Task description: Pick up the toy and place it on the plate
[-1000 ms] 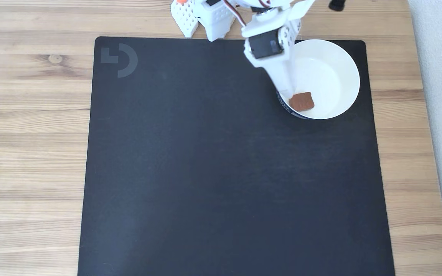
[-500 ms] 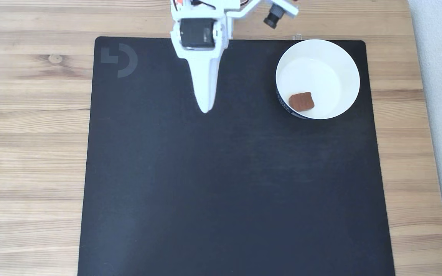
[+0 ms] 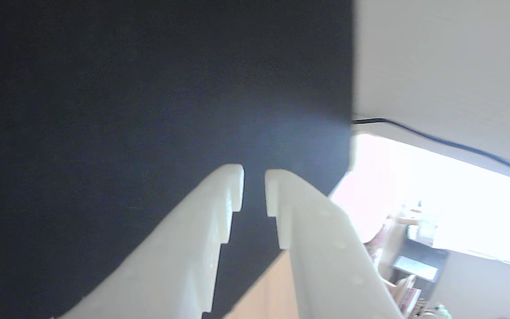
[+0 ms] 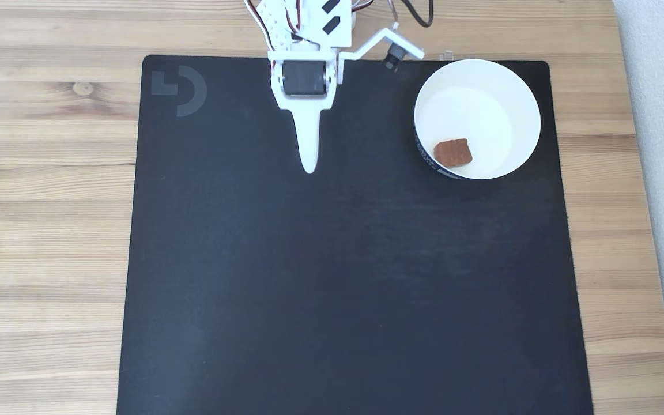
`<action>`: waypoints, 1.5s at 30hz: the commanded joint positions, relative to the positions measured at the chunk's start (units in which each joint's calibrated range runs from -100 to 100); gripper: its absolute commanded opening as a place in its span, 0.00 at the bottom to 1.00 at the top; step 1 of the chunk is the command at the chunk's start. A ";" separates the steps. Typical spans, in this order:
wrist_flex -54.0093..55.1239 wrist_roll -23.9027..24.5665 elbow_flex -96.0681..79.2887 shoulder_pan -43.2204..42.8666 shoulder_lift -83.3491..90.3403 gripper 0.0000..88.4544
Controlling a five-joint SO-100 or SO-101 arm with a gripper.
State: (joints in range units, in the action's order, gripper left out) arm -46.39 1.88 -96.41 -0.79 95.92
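Observation:
The toy (image 4: 453, 153), a small reddish-brown biscuit-like block, lies inside the plate (image 4: 482, 98), a round white dish with a dark outer band, at the mat's far right corner in the fixed view. It rests near the dish's lower left wall. My white gripper (image 4: 309, 167) hangs over the mat's upper middle, well to the left of the dish, pointing down the picture. In the wrist view the gripper (image 3: 254, 188) holds nothing, and only a thin slit separates its two fingertips above the dark mat.
A large black mat (image 4: 338, 288) covers most of the wooden table (image 4: 49, 173). The arm's base (image 4: 309, 23) stands at the mat's far edge. A dark cable (image 3: 436, 141) runs across the pale wall in the wrist view.
The gripper left the dish, swung left to the mat's upper middle and then settled there, dropping slightly. The toy stayed in the dish where it was released.

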 commanded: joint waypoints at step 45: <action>-6.70 0.21 -3.14 0.33 3.50 0.03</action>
State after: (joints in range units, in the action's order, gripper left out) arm -52.81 1.88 -98.77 -0.71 98.67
